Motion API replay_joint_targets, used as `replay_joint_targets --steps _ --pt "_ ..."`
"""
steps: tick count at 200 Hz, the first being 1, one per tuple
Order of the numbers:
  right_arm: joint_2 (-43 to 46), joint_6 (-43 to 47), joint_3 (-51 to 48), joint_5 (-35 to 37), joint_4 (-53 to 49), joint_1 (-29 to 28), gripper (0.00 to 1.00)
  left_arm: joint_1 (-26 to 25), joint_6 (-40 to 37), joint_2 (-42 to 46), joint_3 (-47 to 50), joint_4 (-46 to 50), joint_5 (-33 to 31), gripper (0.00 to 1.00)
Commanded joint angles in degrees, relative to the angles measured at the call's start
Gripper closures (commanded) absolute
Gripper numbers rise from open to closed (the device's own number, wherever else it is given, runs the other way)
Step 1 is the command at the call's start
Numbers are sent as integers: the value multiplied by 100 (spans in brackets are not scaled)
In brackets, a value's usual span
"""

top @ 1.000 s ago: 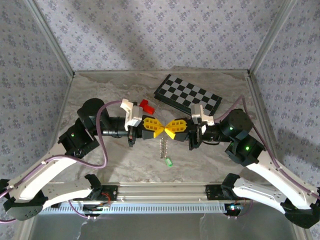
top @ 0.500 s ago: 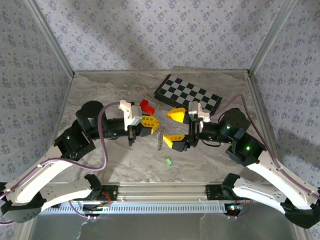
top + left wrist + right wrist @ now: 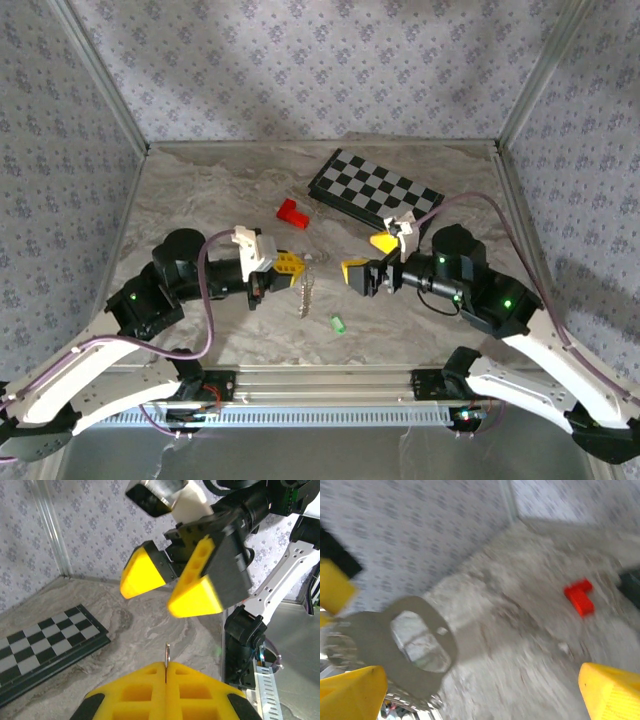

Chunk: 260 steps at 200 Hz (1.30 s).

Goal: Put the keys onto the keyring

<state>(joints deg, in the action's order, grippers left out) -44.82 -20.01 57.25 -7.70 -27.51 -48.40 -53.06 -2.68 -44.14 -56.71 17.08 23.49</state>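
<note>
The right claw (image 3: pixel 367 256) has sprung apart and backed off, leaving the keyring (image 3: pixel 305 293) pinched in the left claw (image 3: pixel 297 269).

The keys (image 3: pixel 338 323) lie right of the keyring (image 3: pixel 305 293) (chessboard (image 3: pixel 375 190) well behind)

all I can see from my chair, small red block (image 3: pixel 292 212) on the marble-look bench (image 3: pixel 190 190) toward the far edge, black-and-grey chessboard (image 3: pixel 375 190) just right of it, angled toward the far right corner, not touching, flowery wallpaper walls (image 3: pixel 300 70) all round
</note>
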Motion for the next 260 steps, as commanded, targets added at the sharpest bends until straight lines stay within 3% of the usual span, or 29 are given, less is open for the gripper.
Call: replay_joint_targets --steps 1,62,149,192,260 --pt "-145 -771 -364 411 -1156 184 1 -29 277 153 225 -398 -5 100" --pt "-978 -1374 -1094 -380 -1230 391 3 -32 742 425 717 -539 -114 100" --pt "-3459 -851 -99 -231 -1312 12 12 -25 1138 861 938 -52 -151 100" --pt "-4268 -552 364 -24 -1439 -462 22 -29 1367 1103 1172 -206 -189 100" --pt "-4786 -579 352 -249 -1027 -538 40 -30 1306 1155 1109 -11 -229 100"
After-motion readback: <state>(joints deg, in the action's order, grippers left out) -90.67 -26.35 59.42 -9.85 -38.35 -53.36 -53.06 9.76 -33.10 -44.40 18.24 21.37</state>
